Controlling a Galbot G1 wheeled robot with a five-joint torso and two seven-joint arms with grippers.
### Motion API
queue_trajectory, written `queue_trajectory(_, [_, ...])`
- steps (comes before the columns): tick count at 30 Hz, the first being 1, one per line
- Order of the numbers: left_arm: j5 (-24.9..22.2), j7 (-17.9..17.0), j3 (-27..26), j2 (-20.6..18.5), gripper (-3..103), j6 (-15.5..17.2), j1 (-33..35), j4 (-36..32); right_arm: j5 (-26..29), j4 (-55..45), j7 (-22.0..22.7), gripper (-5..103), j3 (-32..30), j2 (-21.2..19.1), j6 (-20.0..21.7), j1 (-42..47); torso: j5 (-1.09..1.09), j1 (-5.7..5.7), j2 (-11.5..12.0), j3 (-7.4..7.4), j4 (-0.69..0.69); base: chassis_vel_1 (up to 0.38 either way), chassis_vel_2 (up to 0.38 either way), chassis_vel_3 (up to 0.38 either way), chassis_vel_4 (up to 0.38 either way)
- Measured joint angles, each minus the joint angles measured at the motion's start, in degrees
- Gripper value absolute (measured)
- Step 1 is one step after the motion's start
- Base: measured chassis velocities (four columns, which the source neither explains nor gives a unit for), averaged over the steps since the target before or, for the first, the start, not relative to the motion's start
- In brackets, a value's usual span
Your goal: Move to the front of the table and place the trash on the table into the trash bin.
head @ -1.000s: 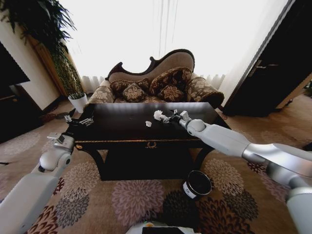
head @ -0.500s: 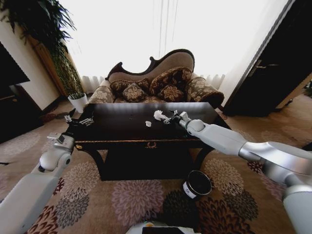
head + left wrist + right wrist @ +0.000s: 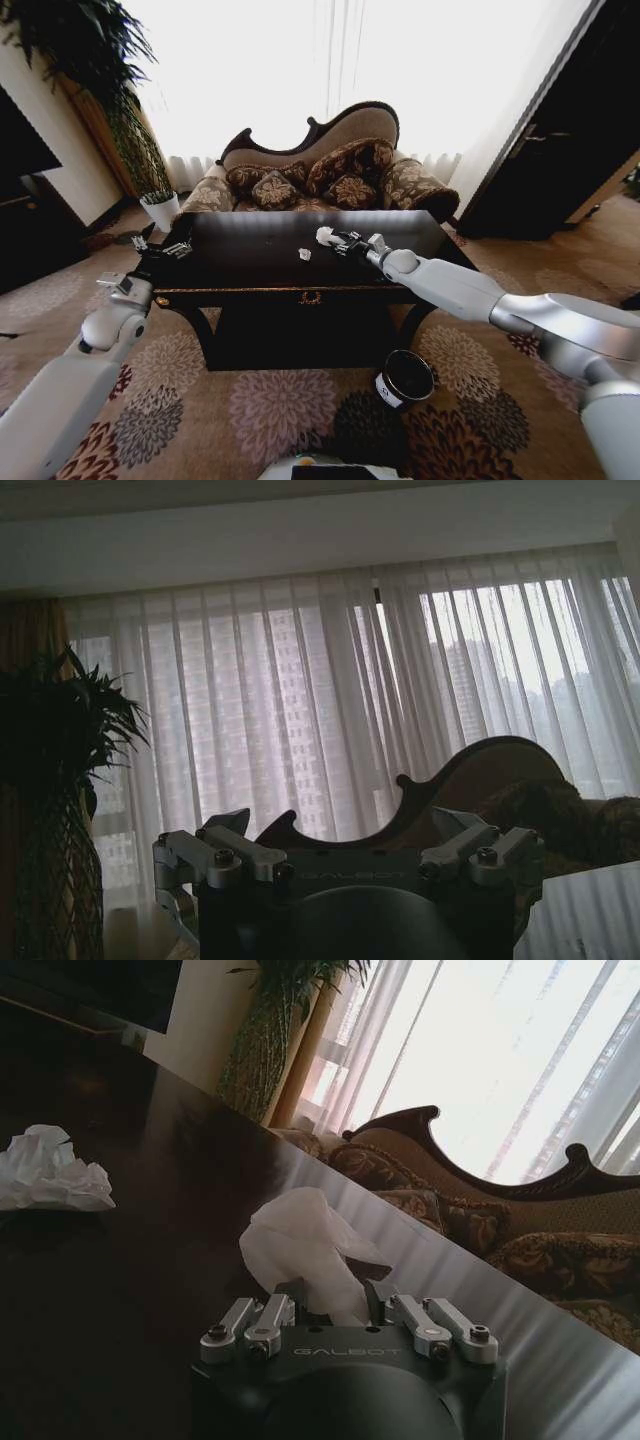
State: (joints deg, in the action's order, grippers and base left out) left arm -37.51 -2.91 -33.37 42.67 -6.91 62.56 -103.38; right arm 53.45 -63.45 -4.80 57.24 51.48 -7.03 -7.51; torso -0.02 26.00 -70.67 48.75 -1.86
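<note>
Trash wad (image 3: 305,1245), crumpled white paper with no clear long axis, stands up from between the fingers of the right hand (image 3: 335,1300), which are closing around its lower end. That hand (image 3: 340,240) is over the far centre of the desk (image 3: 250,262). A second white wad (image 3: 50,1170) lies on the desk just left of it. Left hand (image 3: 165,243) hovers at the desk's left edge, fingers spread. Trash bin (image 3: 405,378) stands on the carpet, near right of the desk.
</note>
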Motion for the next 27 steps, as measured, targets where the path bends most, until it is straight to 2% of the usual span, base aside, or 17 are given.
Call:
queue_trajectory(2, [0.0, 0.0, 0.0, 0.0, 100, 0.0, 0.0, 0.0, -0.1, 0.3, 0.2, 30, 0.0, 0.1, 0.0, 0.0, 0.00, 0.01, 0.0, 0.00, 0.00, 0.000, 0.000, 0.000, 0.000])
queue_trajectory(5, [0.0, 0.0, 0.0, 0.0, 100, 0.0, 0.0, 0.0, -0.2, 0.4, 0.2, 24, -0.1, 0.1, -0.1, 0.1, 0.00, 0.01, 0.0, 0.01, 0.01, 0.000, 0.000, 0.000, 0.000])
queue_trajectory(6, [0.0, 0.0, 0.0, 0.0, 100, 0.0, 0.0, 0.0, -0.2, 0.4, 0.3, 14, -0.1, 0.0, -0.1, 0.1, 0.00, 0.01, 0.0, 0.01, 0.01, 0.000, 0.000, 0.000, 0.000])
queue_trajectory(8, [0.0, 0.0, 0.0, 0.0, 100, 0.0, 0.0, 0.0, -0.3, 0.4, 0.4, 14, -0.1, 0.0, -0.1, 0.1, 0.00, 0.01, 0.0, 0.01, 0.01, 0.000, 0.000, 0.000, 0.000])
queue_trajectory(11, [0.0, 0.0, 0.0, 0.0, 100, 0.0, 0.0, 0.0, -0.3, 0.1, 0.5, 1, -0.2, -0.3, -0.1, 0.1, 0.01, 0.02, 0.0, 0.02, -0.01, 0.000, 0.000, 0.000, 0.000])
queue_trajectory(27, [0.0, 0.0, 0.0, 0.0, 100, 0.0, 0.0, 0.0, 0.8, -4.4, 2.2, 0, -3.1, -2.6, 1.0, 0.2, 0.00, 0.02, 0.0, 0.01, 0.00, 0.000, 0.000, 0.000, 0.000])
